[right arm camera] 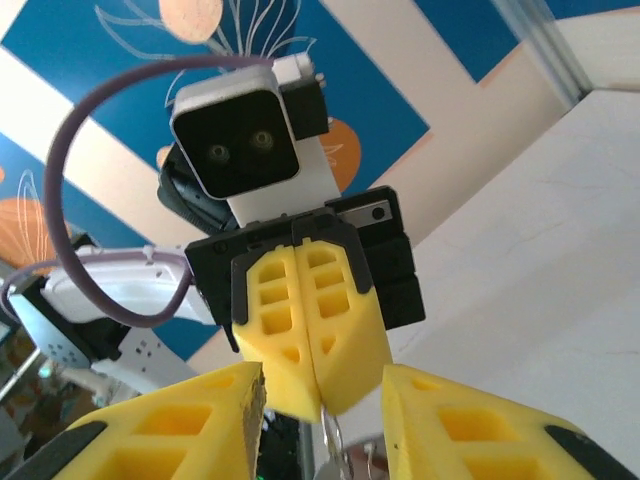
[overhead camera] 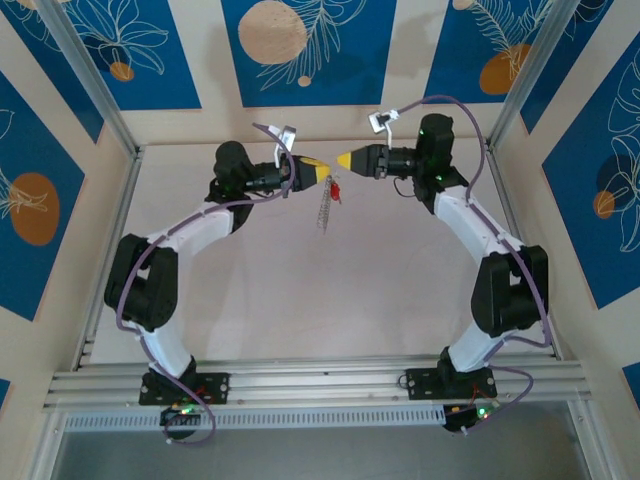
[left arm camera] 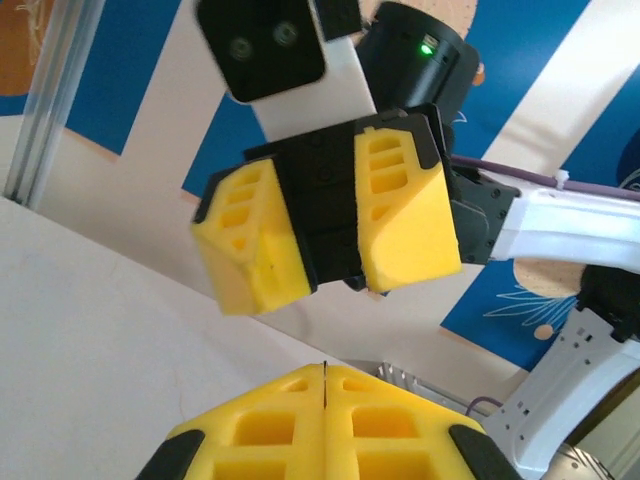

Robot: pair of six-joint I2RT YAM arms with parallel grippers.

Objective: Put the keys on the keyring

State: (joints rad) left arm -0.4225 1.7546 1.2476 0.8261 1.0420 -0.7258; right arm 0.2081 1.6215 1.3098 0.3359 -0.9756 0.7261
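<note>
- Desk [overhead camera: 300, 300], pale beige, is enclosed by blue leaf-printed panels [overhead camera: 300, 50].
- The keyring [overhead camera: 323, 212] is pinched in the clenched left end effector [overhead camera: 323, 174] at the far middle, long axis hanging downward.
- The red key [overhead camera: 336, 191] is seen beside its top; linkage cannot be judged.
- The right end effector [overhead camera: 342, 160] is released.

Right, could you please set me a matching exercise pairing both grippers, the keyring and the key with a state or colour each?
Things:
1. left gripper
2. right gripper
3. keyring
4. key

States or colours:
A. red head
B. jaws apart
C. grey-silver, dangling above the table
D. jaws shut

Pairs: 1-D, 2-B, 3-C, 4-A.
</note>
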